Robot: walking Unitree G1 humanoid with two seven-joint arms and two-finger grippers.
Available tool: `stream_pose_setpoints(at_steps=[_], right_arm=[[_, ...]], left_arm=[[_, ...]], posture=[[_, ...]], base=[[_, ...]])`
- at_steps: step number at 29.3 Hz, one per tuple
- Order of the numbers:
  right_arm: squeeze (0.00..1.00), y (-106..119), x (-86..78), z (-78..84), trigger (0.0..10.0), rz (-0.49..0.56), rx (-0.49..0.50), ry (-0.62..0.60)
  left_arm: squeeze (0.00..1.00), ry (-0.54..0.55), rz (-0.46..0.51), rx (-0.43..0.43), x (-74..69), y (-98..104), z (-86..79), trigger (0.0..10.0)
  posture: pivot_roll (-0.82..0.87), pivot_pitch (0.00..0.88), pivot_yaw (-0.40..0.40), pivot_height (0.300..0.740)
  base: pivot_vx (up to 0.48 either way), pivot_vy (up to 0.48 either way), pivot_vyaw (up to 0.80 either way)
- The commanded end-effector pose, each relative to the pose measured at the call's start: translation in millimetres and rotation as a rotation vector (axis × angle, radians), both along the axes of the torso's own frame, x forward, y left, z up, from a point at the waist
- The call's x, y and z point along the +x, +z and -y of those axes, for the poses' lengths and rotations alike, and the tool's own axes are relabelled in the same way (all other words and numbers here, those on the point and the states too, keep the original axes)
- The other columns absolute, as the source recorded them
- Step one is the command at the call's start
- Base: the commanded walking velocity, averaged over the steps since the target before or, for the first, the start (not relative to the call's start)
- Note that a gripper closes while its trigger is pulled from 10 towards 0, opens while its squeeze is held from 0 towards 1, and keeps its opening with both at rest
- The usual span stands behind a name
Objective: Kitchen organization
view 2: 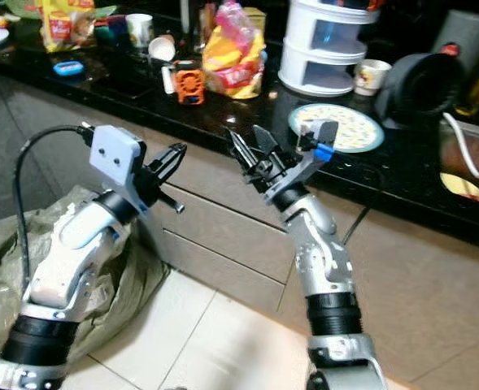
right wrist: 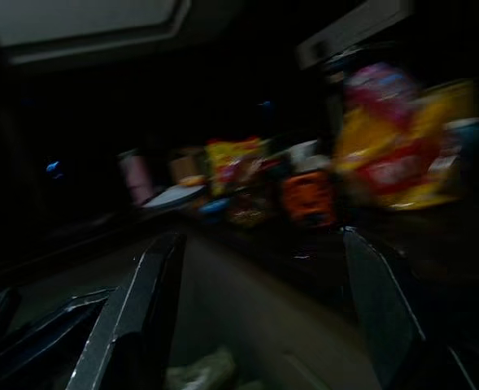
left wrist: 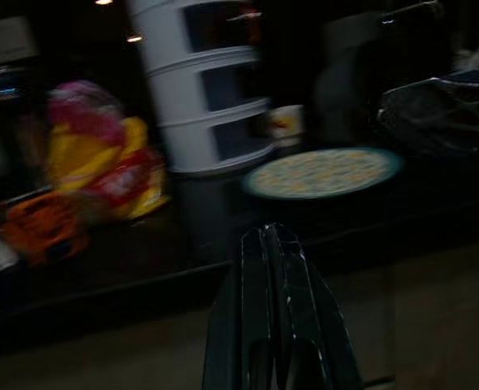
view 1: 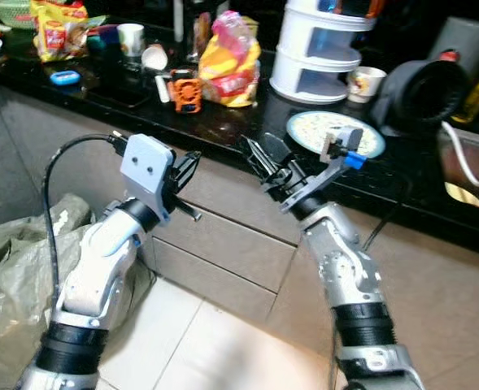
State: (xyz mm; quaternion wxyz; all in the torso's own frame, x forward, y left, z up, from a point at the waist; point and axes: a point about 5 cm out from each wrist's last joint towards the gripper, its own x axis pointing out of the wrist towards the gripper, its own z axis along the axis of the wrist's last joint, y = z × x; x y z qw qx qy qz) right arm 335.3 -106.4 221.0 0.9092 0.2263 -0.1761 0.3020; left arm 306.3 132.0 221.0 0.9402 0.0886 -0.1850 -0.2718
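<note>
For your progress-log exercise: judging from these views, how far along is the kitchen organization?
Nothing looks done yet: the counter is cluttered with a yellow snack bag, an orange gadget, a cup and a plate beside the white rack. Nothing is in hand: the left gripper is shut and empty, the right gripper open a little higher than the counter top. All the sorting is left.

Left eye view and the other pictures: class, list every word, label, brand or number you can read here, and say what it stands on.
No text can be read in any view.
Yellow and red plastic snack bag by the orange gadget: red printed patch, too blurred to read.
Yellow snack packet at the far left of the black counter: print too small to read.
White printed cup beside the white tiered rack: a coloured motif, no legible letters.
</note>
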Motion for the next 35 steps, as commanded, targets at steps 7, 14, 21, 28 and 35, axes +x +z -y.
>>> stream_pose_setpoints(at_steps=[7, 14, 21, 28, 35], right_arm=[[0.0, -1, -0.5, 2.1, 10.0, -0.004, -0.013, -0.013], [0.0, -3, 0.7, -1.9, 10.0, -0.008, -0.041, -0.01], [0.0, -3, 1.0, -7.0, 10.0, -0.002, -0.065, 0.016], [0.0, -6, 1.3, -12.6, 10.0, -0.004, -0.096, 0.037], [0.0, -6, 2.0, -14.4, 10.0, -0.002, -0.1, 0.042]], left_arm=[[0.0, -0.013, 0.005, 0.0, 1.0, 3, 5.3, 10.0], [0.0, -0.002, 0.012, 0.008, 0.1, 2, 5.4, 10.0], [0.0, 0.025, 0.033, 0.001, -2.6, 5, 0.2, 10.0], [0.0, 0.051, 0.047, 0.009, -4.4, 7, -6.1, 10.0], [0.0, 0.051, 0.049, 0.016, -4.3, 7, -6.1, 10.0]], posture=[[0.13, 0.0, -0.046, 0.74], [0.14, 0.0, -0.056, 0.74], [0.16, 0.0, -0.072, 0.74], [0.17, 0.0, -0.082, 0.74], [0.17, 0.0, -0.082, 0.74]], base=[[0.0, 0.0, 0.0], [0.0, 0.0, 0.0], [0.078, 0.0, 0.0], [0.337, 0.0, 0.0], [0.396, 0.0, 0.0]])
